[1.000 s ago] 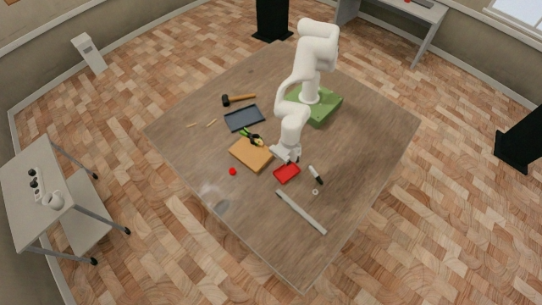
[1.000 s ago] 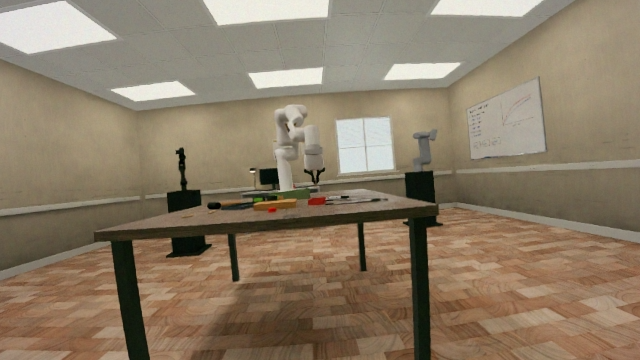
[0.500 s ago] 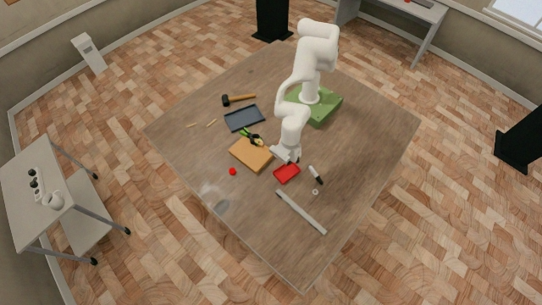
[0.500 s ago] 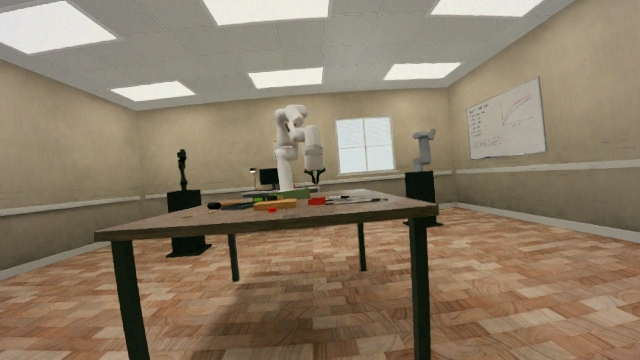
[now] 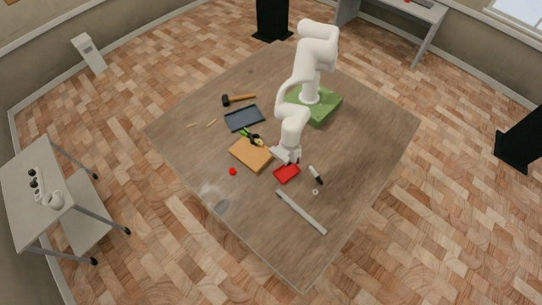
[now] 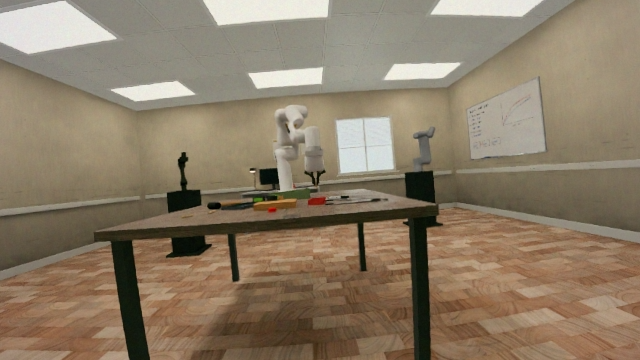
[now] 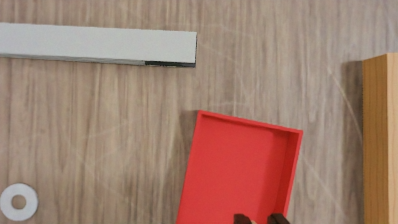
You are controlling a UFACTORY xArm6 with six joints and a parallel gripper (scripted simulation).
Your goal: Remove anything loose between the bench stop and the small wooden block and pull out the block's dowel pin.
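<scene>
My gripper (image 5: 291, 161) (image 6: 315, 182) (image 7: 257, 218) hangs a little above the red tray (image 5: 286, 174) (image 6: 316, 201) (image 7: 230, 165), over its far edge. It is shut on the dowel pin (image 7: 253, 222), of which only a pale sliver shows between the dark fingertips in the wrist view. The tan bench board (image 5: 249, 156) (image 6: 275, 204) (image 7: 382, 140) lies just left of the tray. At the board's far corner the green spring clamp (image 5: 250, 135) grips the small wooden block (image 5: 259, 143). The block's hole is too small to make out.
A grey bar (image 5: 301, 211) (image 7: 95, 44), a white washer (image 5: 315, 191) (image 7: 19, 202) and a marker (image 5: 315, 174) lie near the tray. A red cap (image 5: 232, 171) lies on the near side of the board; a grey tray (image 5: 244, 118), a hammer (image 5: 238, 98) and two small sticks (image 5: 191, 124) lie beyond the board.
</scene>
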